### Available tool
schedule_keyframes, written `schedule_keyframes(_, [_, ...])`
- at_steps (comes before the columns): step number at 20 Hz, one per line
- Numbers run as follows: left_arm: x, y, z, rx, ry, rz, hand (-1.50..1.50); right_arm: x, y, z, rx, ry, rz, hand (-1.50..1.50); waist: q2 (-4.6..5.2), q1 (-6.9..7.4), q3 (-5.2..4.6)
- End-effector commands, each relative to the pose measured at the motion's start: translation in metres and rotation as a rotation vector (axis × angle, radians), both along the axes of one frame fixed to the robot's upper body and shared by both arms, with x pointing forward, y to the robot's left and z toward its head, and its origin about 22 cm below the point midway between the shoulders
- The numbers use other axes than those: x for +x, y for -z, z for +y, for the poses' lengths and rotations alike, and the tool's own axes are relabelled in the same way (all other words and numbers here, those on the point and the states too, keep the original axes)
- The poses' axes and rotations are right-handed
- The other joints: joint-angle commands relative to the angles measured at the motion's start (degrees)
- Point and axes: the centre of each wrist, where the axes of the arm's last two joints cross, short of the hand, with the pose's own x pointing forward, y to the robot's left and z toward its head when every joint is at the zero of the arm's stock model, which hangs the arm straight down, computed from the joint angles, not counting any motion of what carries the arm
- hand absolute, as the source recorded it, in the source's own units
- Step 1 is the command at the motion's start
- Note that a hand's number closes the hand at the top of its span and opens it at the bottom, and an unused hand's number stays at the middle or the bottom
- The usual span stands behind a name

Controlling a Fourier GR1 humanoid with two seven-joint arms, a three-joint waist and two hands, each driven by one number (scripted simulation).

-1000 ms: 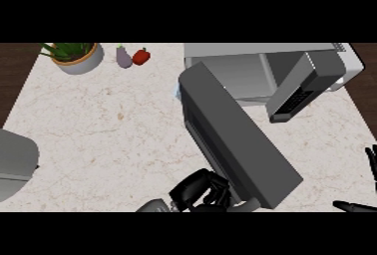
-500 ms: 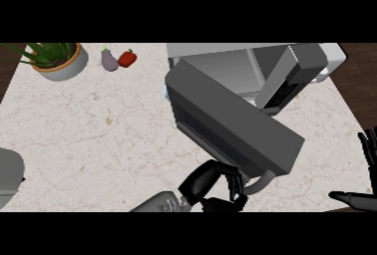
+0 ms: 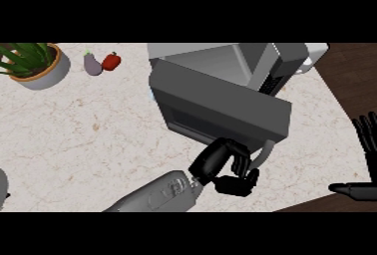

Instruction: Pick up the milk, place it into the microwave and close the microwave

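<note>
Closing step. Left hand (image 3: 221, 167), fingers clenched on nothing, bears against the half-open door (image 3: 221, 107) of the microwave (image 3: 213, 60) at the table's (image 3: 88, 134) far right corner. Milk unseen, presumably inside. Next: push the door flush. Right hand (image 3: 366, 149) rests released at the right edge.

Pale veined stone counter (image 3: 81, 144), dark wood floor (image 3: 355, 74) along right side, potted plant (image 3: 31, 63), aubergine (image 3: 92, 65) and red pepper (image 3: 111, 61) grouped at far left corner.

Grey forearm (image 3: 158, 194), black robot hand (image 3: 218, 165), apparently glossy
</note>
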Motion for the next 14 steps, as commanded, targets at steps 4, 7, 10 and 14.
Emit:
schedule_keyframes(4, [0.031, -0.037, -0.013, -0.040, -0.063, -0.065, 1.50, 0.022, -0.024, 0.007, 0.010, -0.102, -0.079, -1.50, 0.93, -3.53, 0.17])
schedule_keyframes(7, [0.042, -0.044, -0.014, -0.045, -0.109, -0.076, 1.50, 0.028, -0.036, 0.005, 0.012, -0.121, -0.104, -1.50, 1.30, -4.90, 0.23])
schedule_keyframes(10, [0.050, -0.054, -0.017, -0.049, -0.120, -0.093, 1.50, 0.036, -0.045, 0.009, 0.016, -0.166, -0.113, -1.50, 1.85, -5.94, 0.30])
schedule_keyframes(14, [0.064, -0.070, -0.020, -0.040, -0.150, -0.113, 1.50, 0.045, -0.056, 0.012, 0.022, -0.207, -0.126, -1.50, 2.27, -7.00, 0.47])
